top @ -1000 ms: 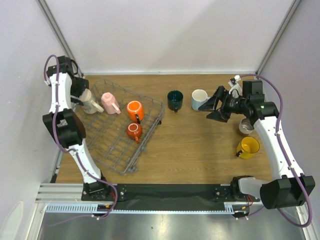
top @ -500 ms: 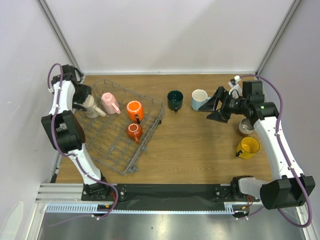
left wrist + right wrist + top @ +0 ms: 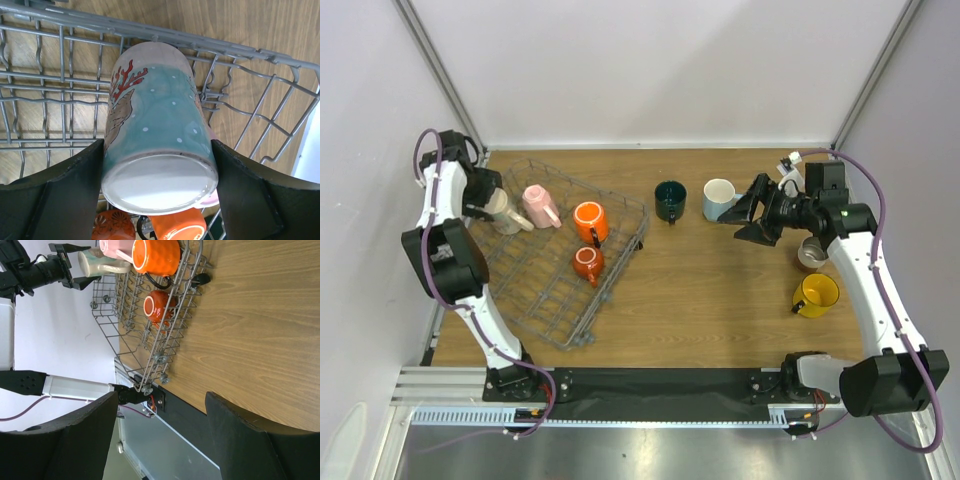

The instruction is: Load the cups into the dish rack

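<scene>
Wood table [image 3: 720, 290], arms bolted at the near edge. The wire dish rack [image 3: 535, 290] sits skewed on the left half.

We count four mugs in the rack:
- a pink mug [image 3: 538, 205]
- a large orange mug [image 3: 590, 220]
- a small orange mug [image 3: 587, 262]
- a coral-print mug [image 3: 155, 115], in the far-left corner

Four are out on the wood to the right:
- a dark green mug [image 3: 670, 199] and a light blue mug [image 3: 718, 198], side by side at the far middle
- a brownish mug [image 3: 810, 255], half hidden under the right forearm
- a yellow mug [image 3: 816, 293], nearer

The left gripper [image 3: 159, 150] is clamped on the coral-print mug, one finger against each side wall. The wrist view looks straight at the mug's base. So the long axis runs away from the claw, mouth toward the rack's far rim wires. We can't tell whether it rests on the wires or hangs just above them. We read this as placement nearly done: let go, then back out along that axis so the fingers don't drag it.

The right gripper [image 3: 732, 222] is spread wide with nothing between the fingers. It hovers over the table pointing left. The light blue mug lies just left of it, a touch farther back, nearly in line with the opening. All four loose mugs are on the right arm's side, so we'd take the light blue one next.
</scene>
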### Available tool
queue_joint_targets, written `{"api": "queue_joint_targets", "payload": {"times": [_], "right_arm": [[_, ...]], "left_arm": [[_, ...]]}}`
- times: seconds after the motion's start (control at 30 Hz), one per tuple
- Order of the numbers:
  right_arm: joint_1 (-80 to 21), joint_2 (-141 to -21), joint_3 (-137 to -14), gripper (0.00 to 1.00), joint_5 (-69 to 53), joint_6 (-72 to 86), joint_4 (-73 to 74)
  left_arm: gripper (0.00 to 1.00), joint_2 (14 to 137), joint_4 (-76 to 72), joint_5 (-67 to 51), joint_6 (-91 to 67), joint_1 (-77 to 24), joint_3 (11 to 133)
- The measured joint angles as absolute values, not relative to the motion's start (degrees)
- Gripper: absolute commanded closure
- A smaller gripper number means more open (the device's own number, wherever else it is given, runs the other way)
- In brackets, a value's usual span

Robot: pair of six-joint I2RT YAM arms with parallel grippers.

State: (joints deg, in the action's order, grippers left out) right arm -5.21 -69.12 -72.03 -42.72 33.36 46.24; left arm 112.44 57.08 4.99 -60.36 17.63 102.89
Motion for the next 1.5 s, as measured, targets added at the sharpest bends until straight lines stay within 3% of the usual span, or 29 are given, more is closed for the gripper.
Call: {"api": "queue_joint_targets", "payload": {"times": [0.17,0.27,0.7,0.93,1.3,1.5], "right_arm": [[-5.21,-69.73,-72.03,0.23,-42.72,33.36,46.19],[-5.21,-69.76,-72.03,0.23,-42.74,33.36,46.17],[-5.21,-69.76,-72.03,0.23,-42.76,33.26,45.82],[-5.21,-71.2,-72.84,0.23,-42.24,32.25,45.76],[-5.15,-76.42,-77.78,0.24,-39.64,30.39,46.78],[-4.97,-77.45,-79.46,0.3,-31.81,31.48,47.2]], "left_arm": [[0.09,112.44,57.12,4.16,-59.92,17.93,102.98],[0.0,112.51,57.19,3.73,-59.51,17.98,103.26],[0.0,111.92,54.85,1.45,-58.41,17.98,104.01],[0.0,102.56,52.36,-2.22,-57.41,18.11,93.82],[0.0,95.88,53.23,-6.81,-53.71,19.53,93.38],[0.0,85.93,51.05,-8.71,-52.34,16.29,82.28]]}}
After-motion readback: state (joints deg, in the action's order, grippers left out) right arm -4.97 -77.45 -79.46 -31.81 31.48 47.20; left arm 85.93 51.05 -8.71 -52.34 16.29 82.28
